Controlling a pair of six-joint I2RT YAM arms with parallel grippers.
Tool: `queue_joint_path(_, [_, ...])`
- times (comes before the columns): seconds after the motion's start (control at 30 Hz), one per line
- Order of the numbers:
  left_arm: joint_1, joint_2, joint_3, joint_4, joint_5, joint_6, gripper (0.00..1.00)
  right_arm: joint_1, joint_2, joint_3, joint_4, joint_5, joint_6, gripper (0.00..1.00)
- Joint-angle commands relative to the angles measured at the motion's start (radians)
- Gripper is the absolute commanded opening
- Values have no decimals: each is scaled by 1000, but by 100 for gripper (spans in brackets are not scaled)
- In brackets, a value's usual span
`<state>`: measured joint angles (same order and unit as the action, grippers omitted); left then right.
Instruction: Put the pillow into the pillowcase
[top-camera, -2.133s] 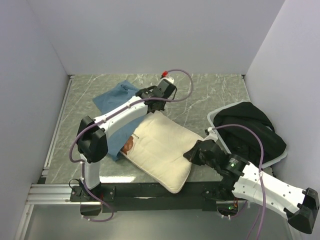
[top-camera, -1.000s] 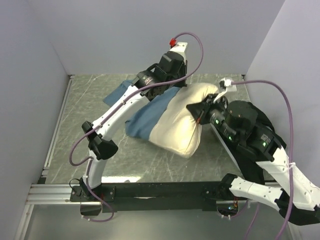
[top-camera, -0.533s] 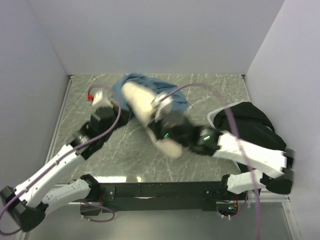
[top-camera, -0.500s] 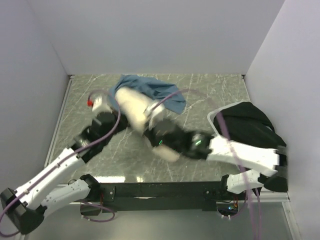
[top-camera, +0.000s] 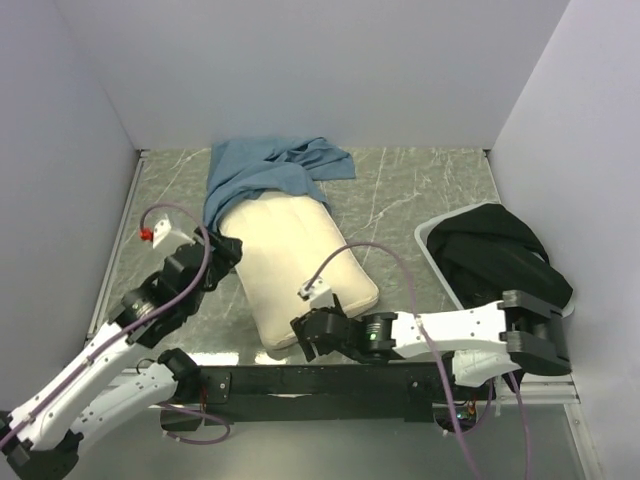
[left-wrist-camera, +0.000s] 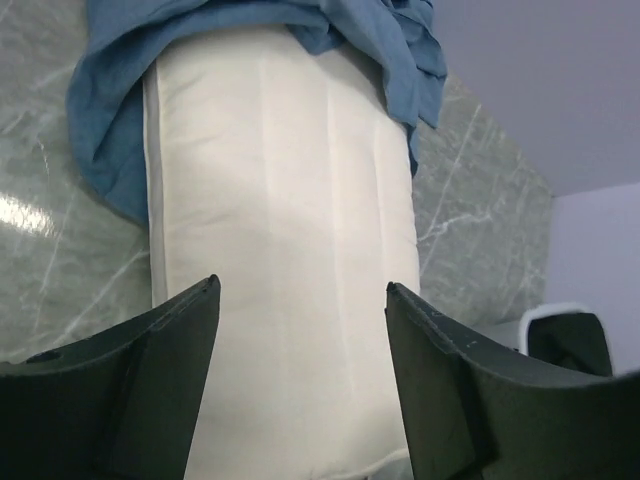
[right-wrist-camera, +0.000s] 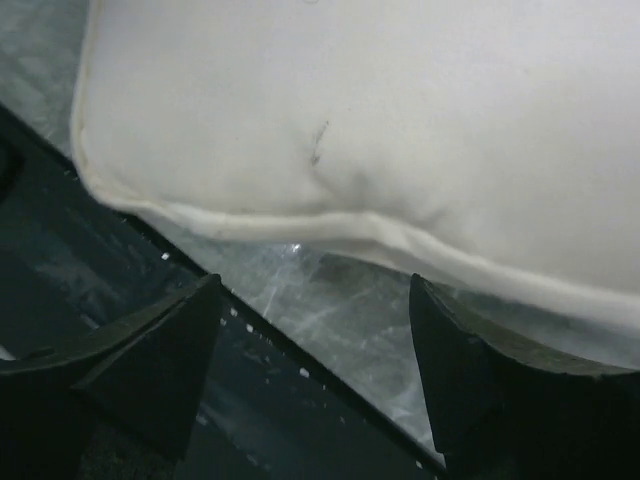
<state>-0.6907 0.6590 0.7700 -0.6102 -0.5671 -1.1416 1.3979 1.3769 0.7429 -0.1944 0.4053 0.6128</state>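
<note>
Now the cream-white plump rectangular pillow (top-camera: 300, 265) lies flat on the grey marbled desk (top-camera: 410, 200). It stretches away straight ahead of the left fingers (left-wrist-camera: 150, 380), which stand wide apart and hold nothing. The right fingers (right-wrist-camera: 150, 360) are spread in the same way and are also empty; the near seam of the pillow lies just beyond their tips, close to the near edge of the desk. The dusty-blue soft cloth pillowcase (top-camera: 265, 170) is crumpled at the end of the pillow farthest from both pairs of fingers. It covers that end and hangs a little down the side left of the left fingers, but most of the pillow is bare. I cannot tell whether the pillow is really inside the mouth of the case or the cloth only lies over it. I think the danger is here. If the fingers push the pillow while nobody holds the mouth, the loose cloth may bunch up and slide away together with it. If one pair pinches both layers of the cloth, the mouth may close. A pull toward the right fingers could also drag the pillow over the desk edge.
</note>
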Motion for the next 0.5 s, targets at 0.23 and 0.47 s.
queue_joint_path(0.23, [8,580,395,118,-120,428,63,-20,-374,-77,-90,1,243,84])
queue_joint_path(0.47, [37,1004,719,251,-229,855,85,-187,-403,-42,-89,-65,160,83])
